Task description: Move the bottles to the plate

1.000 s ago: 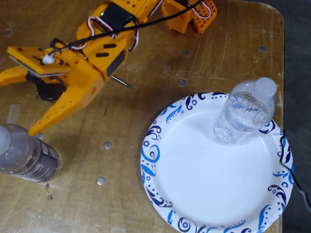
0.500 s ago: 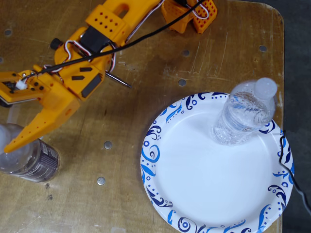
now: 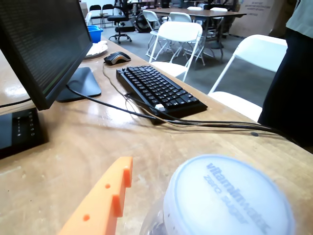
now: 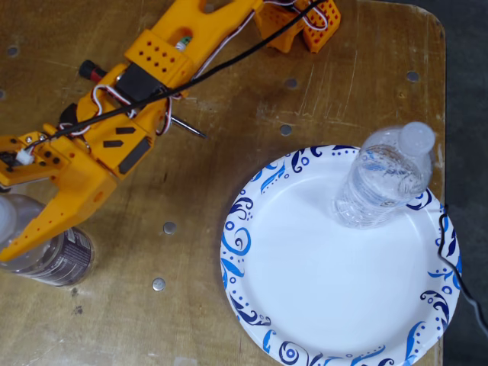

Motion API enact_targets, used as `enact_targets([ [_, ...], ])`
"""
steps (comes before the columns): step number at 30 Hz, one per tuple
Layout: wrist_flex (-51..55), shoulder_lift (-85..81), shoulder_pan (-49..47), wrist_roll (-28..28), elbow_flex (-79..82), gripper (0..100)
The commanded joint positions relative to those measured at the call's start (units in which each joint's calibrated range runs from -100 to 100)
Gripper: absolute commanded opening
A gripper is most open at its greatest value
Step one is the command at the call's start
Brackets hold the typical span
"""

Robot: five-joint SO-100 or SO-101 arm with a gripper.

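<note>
The white plate with blue swirls lies at the right of the fixed view. A clear bottle with a whitish cap stands upright on its upper right part. The dark-labelled bottle stands on the wooden table at the lower left edge, well left of the plate. My orange gripper reaches down-left over it, one finger lying across its top. In the wrist view this bottle's whitish cap fills the lower right, with the orange finger a little to its left, not touching. The other finger is out of view.
In the wrist view a monitor, a black keyboard, a mouse and cables sit farther along the table, with white chairs and a standing person beyond. In the fixed view the table's right edge runs close to the plate.
</note>
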Motion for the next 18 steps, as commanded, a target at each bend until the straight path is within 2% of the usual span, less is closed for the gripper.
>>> enact_targets([
  [1,-0.80,0.81,0.24,-0.10,-5.07,42],
  [10,-0.80,2.50,0.14,-0.25,-6.61,41],
  [18,-0.80,2.41,1.32,-0.25,-6.52,20],
])
